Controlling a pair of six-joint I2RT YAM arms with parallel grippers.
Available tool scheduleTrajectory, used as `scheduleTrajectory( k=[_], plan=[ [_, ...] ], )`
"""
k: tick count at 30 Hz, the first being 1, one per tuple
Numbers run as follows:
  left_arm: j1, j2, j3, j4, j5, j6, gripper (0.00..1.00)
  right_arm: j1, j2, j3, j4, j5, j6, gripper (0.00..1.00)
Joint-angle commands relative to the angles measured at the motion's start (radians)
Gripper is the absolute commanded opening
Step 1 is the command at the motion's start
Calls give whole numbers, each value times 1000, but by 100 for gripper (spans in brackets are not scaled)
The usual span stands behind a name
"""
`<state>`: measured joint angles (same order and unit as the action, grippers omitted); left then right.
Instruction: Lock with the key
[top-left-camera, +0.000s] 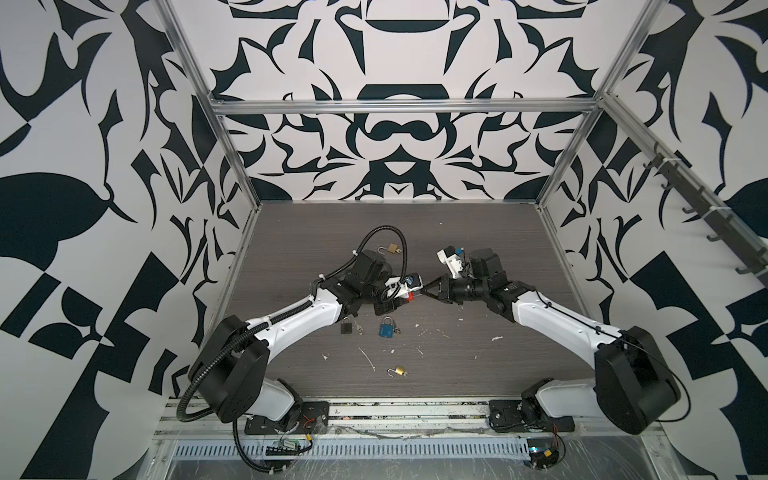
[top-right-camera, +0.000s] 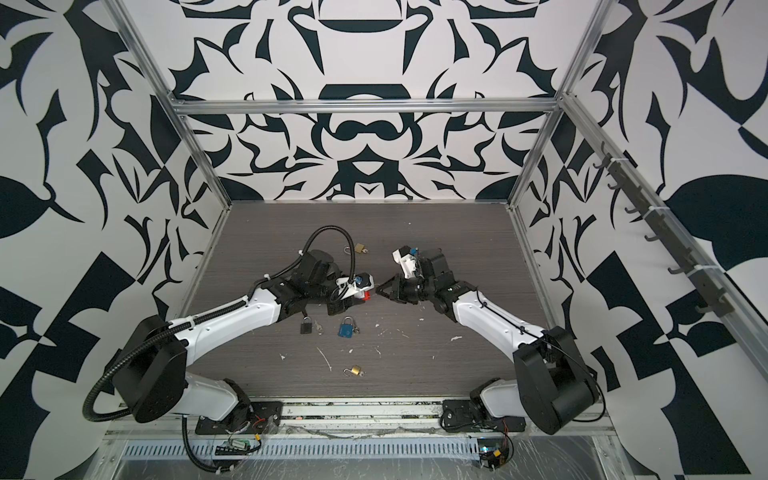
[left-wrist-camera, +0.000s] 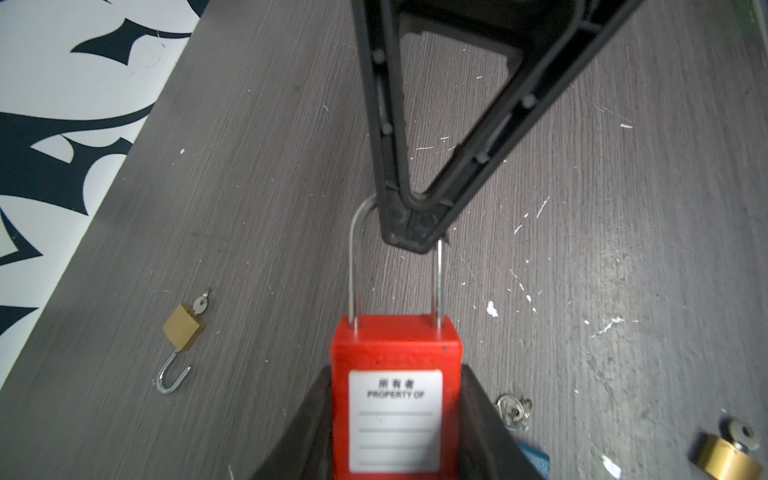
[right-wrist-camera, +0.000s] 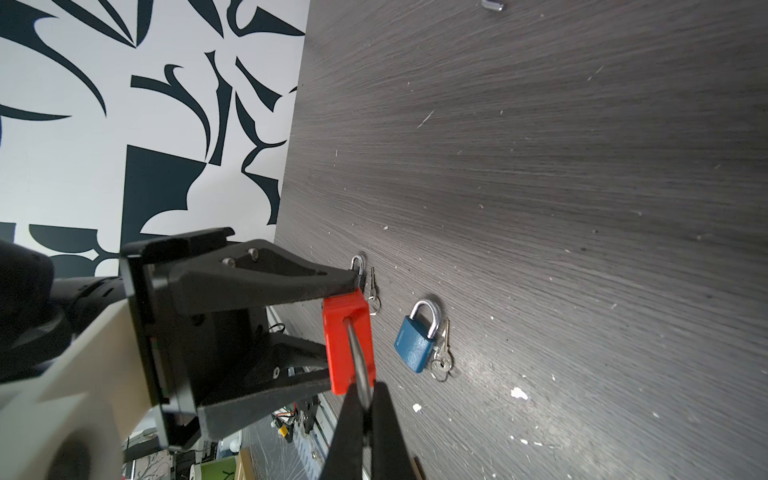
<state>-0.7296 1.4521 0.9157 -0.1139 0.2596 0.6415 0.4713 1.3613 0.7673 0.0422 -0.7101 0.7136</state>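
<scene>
A red padlock (left-wrist-camera: 395, 395) with a white "PROPERTY OF" label is held off the table, my left gripper (left-wrist-camera: 395, 374) shut on its body. Its long silver shackle (left-wrist-camera: 353, 257) points toward my right gripper (right-wrist-camera: 365, 399), which is shut on the top of the shackle's bend. In both top views the two grippers meet at mid-table around the red padlock (top-left-camera: 410, 295) (top-right-camera: 365, 295). No key shows in the red padlock, and its underside is hidden between my left fingers. A ring of keys (right-wrist-camera: 442, 361) lies against a blue padlock (right-wrist-camera: 415, 345) on the table.
A black padlock (top-left-camera: 346, 326) with a key beside it and the blue padlock (top-left-camera: 386, 328) lie just in front of the left arm. Brass padlocks with open shackles lie at the back (top-left-camera: 390, 248) and front (top-left-camera: 398, 370). White flecks dot the dark wood table (top-left-camera: 478, 374).
</scene>
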Motion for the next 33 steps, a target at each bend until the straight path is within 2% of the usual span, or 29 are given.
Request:
scheduleTrajectory(
  k=[1, 3, 6, 9, 12, 15, 18, 20, 24, 28, 33],
  plan=[
    [-25, -4, 41, 235, 88, -54, 2, 46, 34, 16, -28, -26, 21, 0],
    [-25, -4, 24, 261, 79, -100, 1, 46, 25, 35, -59, -6, 1, 0],
    [-24, -13, -15, 283, 7, -151, 0, 44, -21, 72, -132, 49, -52, 8],
    [-17, -25, -53, 298, -106, -234, 0, 32, -90, 104, -205, 136, -105, 25],
    [-6, -40, -70, 281, -169, -344, 0, 22, -160, 119, -250, 228, -152, 42],
    [-2, -57, -76, 283, -196, -458, 0, 20, -213, 109, -240, 266, -194, 53],
    [5, -72, -83, 331, -206, -611, 0, 21, -254, 78, -181, 252, -226, 61],
    [17, -78, -81, 365, -210, -730, 0, 20, -280, 34, -110, 233, -238, 63],
    [43, -73, -39, 370, -208, -1047, 0, 22, -312, -64, 53, 214, -233, 65],
    [44, -49, -9, 391, -147, -1292, 0, 25, -294, -119, 201, 207, -184, 65],
    [45, -27, -27, 446, -136, -1478, 0, 50, -208, -130, 373, 203, -117, 65]
  ],
)
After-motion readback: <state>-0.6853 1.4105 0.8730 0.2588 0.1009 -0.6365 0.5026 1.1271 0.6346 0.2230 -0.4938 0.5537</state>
